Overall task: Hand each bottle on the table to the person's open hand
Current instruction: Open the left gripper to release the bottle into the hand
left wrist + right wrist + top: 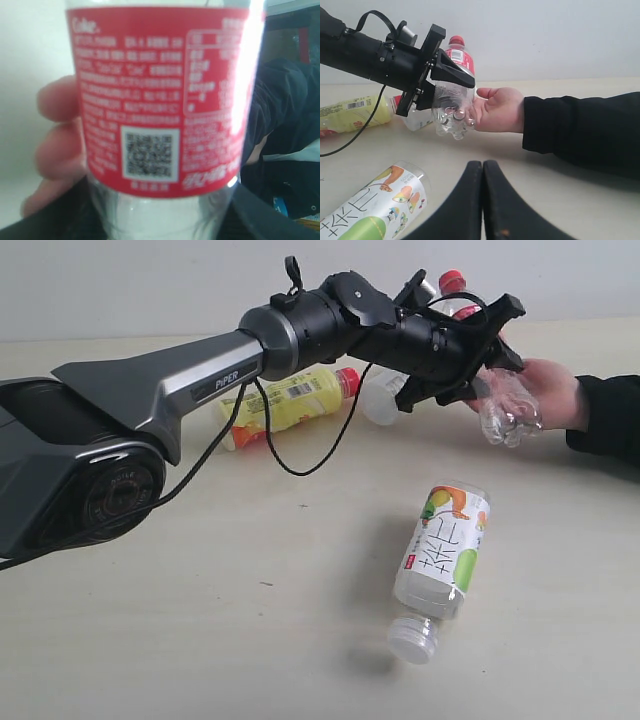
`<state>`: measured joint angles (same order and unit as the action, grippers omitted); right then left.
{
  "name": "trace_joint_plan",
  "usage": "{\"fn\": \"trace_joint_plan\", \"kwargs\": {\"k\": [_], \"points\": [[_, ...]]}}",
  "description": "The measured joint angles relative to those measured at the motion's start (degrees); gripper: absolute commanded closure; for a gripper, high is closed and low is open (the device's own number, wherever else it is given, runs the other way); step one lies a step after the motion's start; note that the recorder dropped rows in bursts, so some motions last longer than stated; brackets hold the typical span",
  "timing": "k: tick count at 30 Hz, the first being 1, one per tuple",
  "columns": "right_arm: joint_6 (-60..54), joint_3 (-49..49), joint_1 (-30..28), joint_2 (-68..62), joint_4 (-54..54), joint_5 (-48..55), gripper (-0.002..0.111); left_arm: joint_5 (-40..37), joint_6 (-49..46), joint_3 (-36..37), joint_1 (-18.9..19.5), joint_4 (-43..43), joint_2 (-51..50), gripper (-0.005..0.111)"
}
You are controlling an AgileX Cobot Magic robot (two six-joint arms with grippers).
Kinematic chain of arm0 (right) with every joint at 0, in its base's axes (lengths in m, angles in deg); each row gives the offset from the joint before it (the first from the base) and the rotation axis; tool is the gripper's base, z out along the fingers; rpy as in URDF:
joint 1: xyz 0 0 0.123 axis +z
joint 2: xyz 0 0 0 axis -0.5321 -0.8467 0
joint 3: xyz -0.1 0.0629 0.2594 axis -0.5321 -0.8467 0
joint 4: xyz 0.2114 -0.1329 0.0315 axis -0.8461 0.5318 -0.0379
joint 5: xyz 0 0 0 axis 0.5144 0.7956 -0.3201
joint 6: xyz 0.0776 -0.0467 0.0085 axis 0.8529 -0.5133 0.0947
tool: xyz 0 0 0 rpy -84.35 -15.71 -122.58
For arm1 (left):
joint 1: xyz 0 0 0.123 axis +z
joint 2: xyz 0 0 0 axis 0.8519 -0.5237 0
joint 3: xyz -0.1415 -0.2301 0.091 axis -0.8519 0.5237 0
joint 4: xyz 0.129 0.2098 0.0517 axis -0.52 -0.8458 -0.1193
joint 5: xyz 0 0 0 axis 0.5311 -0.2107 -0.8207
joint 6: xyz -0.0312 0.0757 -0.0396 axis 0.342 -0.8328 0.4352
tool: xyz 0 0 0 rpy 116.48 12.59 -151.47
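At the far left of the exterior view, the left arm (200, 380) starts from its dark base and stretches across the pale tabletop (200, 640) toward the upper right, with a black cable (300, 465) hanging in a loop beneath it. Behind the arm, the yellow bottle (295, 400) lies on its side on the tabletop, its red cap (347, 380) pointing right. Just beside that cap is a half-hidden clear bottle (380, 398), also lying on the tabletop and mostly covered by the arm's wrist.

Nearer the camera and further right, the wide bottle (445, 550) lies on its side, well apart from the others. Its white, green and orange label faces up and its white cap (412, 638) points toward the viewer.

Above and behind it, the left jaws pinch the red-labelled bottle (505, 410) around its body and hold it clear of the tabletop. It is tilted, with its red cap (452, 280) up and its clear base down. The base sits at the person's open hand (545, 390), which is palm up, with a dark sleeve (610, 415) running off the right edge. In the left wrist view the red label fills the frame and the person's fingers (55, 145) lie against the bottle's side.

Only the right wrist view shows the right jaws. They are pressed together with nothing between them, high over the tabletop, and the wide bottle lies close by.
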<state>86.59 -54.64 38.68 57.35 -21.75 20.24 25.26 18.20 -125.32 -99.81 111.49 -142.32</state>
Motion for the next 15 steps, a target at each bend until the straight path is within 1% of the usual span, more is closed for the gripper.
{"fn": "trace_joint_plan", "kwargs": {"k": [9, 10, 11, 13, 14, 15], "points": [[0.00, 0.00, 0.00, 0.00, 0.00, 0.00, 0.108, -3.96, -0.91, 0.00, 0.00, -0.44, 0.00, 0.066], [0.00, 0.00, 0.00, 0.00, 0.00, 0.00, 0.108, -4.20, -1.34, 0.00, 0.00, -0.44, 0.00, 0.063], [0.00, 0.00, 0.00, 0.00, 0.00, 0.00, 0.108, -4.29, -1.46, 0.00, 0.00, -0.44, 0.00, 0.058], [0.00, 0.00, 0.00, 0.00, 0.00, 0.00, 0.108, -4.29, -1.55, 0.00, 0.00, -0.33, 0.00, 0.044], [0.00, 0.00, 0.00, 0.00, 0.00, 0.00, 0.108, -4.29, -1.55, 0.00, 0.00, -0.10, 0.00, 0.040], [0.00, 0.00, 0.00, 0.00, 0.00, 0.00, 0.108, -4.29, -1.58, 0.00, 0.00, 0.00, 0.00, 0.039]]}}
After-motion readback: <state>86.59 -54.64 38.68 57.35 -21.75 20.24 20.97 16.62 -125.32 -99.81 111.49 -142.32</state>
